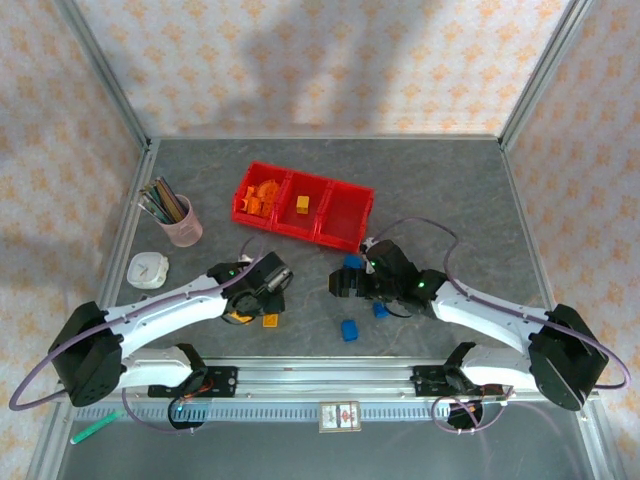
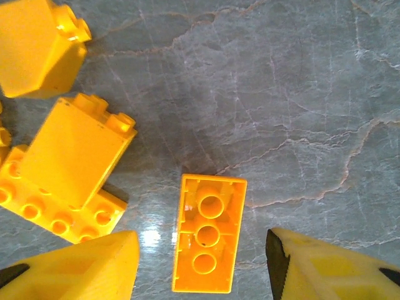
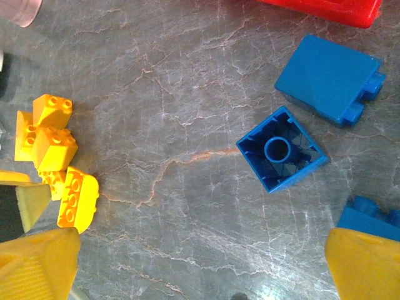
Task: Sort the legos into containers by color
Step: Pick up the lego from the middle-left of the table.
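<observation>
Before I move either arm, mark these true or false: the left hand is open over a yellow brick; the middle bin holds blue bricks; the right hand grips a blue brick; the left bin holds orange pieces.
1. The left hand is open over a yellow brick: true; the brick lies hollow side up.
2. The middle bin holds blue bricks: false; it holds one yellow piece.
3. The right hand grips a blue brick: false; it is open, and the blue bricks lie on the table.
4. The left bin holds orange pieces: true.
</observation>
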Motion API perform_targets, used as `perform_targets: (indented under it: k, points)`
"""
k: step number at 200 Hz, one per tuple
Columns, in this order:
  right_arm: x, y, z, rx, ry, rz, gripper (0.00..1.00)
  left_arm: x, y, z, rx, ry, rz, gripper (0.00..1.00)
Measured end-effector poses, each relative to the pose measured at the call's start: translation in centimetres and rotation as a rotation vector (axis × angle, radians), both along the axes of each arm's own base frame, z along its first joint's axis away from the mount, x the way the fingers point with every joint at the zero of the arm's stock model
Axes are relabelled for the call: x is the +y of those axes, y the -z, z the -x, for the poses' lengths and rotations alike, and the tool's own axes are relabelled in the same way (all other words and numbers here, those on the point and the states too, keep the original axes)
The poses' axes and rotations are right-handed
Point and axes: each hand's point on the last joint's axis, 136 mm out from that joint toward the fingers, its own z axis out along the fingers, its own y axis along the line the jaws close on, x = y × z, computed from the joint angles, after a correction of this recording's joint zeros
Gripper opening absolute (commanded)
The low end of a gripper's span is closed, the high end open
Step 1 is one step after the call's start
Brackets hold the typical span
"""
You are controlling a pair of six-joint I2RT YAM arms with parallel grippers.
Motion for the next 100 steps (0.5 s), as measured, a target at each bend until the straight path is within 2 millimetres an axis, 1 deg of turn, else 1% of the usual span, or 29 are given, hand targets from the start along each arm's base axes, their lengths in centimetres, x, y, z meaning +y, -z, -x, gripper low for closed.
perform_targets:
  k: [33, 47, 100]
  points:
    - [0.0, 0.0, -0.3, -0.005, 0.01, 0.009, 1.0, -0.9, 1.4, 0.0, 0.018, 0.014, -0.001, 0.58]
    - [0.0, 0.1, -0.5, -0.008, 0.016, 0.016, 1.0, -0.9, 1.9, 0.0, 0.028, 0.016, -0.011, 0.58]
    - [-0.1, 0.2, -0.6, -0.009, 0.022, 0.023, 1.0, -0.7, 3.4, 0.0, 0.048, 0.012, -0.042, 0.49]
